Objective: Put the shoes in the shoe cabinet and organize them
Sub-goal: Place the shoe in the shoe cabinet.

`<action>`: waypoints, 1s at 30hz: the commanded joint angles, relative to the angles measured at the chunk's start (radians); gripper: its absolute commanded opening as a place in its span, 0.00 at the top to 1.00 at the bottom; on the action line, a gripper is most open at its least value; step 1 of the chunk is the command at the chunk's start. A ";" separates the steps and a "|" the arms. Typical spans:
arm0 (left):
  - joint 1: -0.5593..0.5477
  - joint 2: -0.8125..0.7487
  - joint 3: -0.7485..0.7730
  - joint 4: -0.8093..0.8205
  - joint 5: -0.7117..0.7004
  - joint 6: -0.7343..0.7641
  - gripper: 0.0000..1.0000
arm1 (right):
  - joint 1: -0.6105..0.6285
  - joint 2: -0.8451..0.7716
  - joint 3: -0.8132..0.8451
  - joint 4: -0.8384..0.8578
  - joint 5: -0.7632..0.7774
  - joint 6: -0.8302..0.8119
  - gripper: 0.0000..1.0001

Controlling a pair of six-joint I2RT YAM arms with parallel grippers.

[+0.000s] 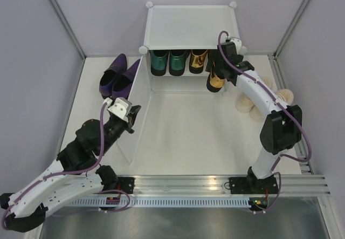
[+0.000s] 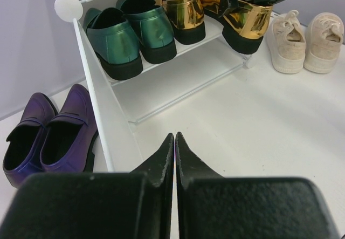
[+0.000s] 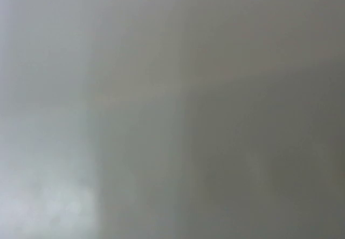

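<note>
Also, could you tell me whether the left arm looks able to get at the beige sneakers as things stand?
Probably not: the beige sneakers lie right of the shoe cabinet, across the table from the left gripper, and the right arm stretches over them.

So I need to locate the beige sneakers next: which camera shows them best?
The left wrist view: both beige sneakers stand side by side on the table, nothing in front of them. The top view shows only pale bits behind the right arm. The right wrist view is a grey blur.
</note>
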 commanded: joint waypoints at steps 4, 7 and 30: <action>-0.005 0.024 -0.027 -0.089 -0.027 0.015 0.98 | -0.004 -0.147 0.080 0.250 -0.077 0.022 0.02; -0.005 0.029 -0.027 -0.087 -0.024 0.015 0.98 | -0.037 -0.116 0.127 0.180 -0.134 0.059 0.02; -0.005 0.043 -0.026 -0.089 -0.027 0.012 0.98 | -0.038 0.088 0.316 -0.087 -0.260 -0.254 0.02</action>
